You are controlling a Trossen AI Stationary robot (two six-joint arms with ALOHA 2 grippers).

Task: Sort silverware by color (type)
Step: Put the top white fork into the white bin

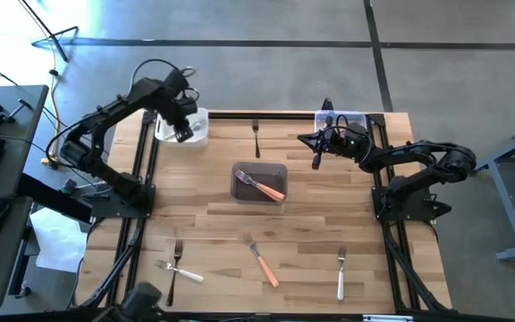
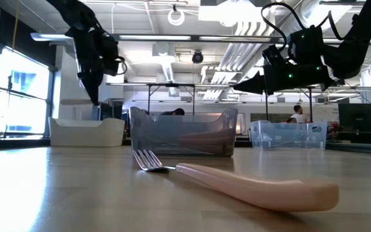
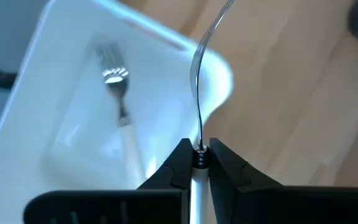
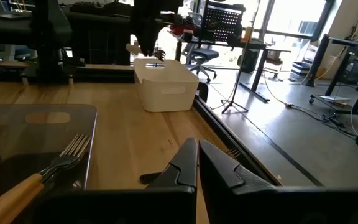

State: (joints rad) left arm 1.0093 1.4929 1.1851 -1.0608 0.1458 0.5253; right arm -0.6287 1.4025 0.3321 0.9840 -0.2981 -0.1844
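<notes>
My left gripper [image 1: 183, 132] hangs over the white tub [image 1: 189, 134] at the table's far left, shut on a pale-handled fork [image 3: 197, 93] seen edge-on. Another white-handled fork [image 3: 118, 99] lies flat on that tub's floor. My right gripper [image 1: 316, 159] is shut on nothing and points level, between the dark tub [image 1: 259, 170] and the clear tub [image 1: 345, 119]. An orange-handled fork lies in the dark tub. A black fork [image 1: 256, 139] lies on the table behind it. My left gripper pinches the fork's pale handle [image 3: 198, 184] between its two fingers, where it meets the metal neck. The fingers point down and lie across the fork. The neck and tines stick out sideways from the fingertips, clear of the white tub's corner.
Near the table's front edge lie a white fork crossed with a black one [image 1: 177, 269], an orange fork [image 1: 263, 260] and a white fork [image 1: 341, 274]. The middle of the wooden table [image 1: 195, 215] holds the dark tub. Black frame rails run along both sides.
</notes>
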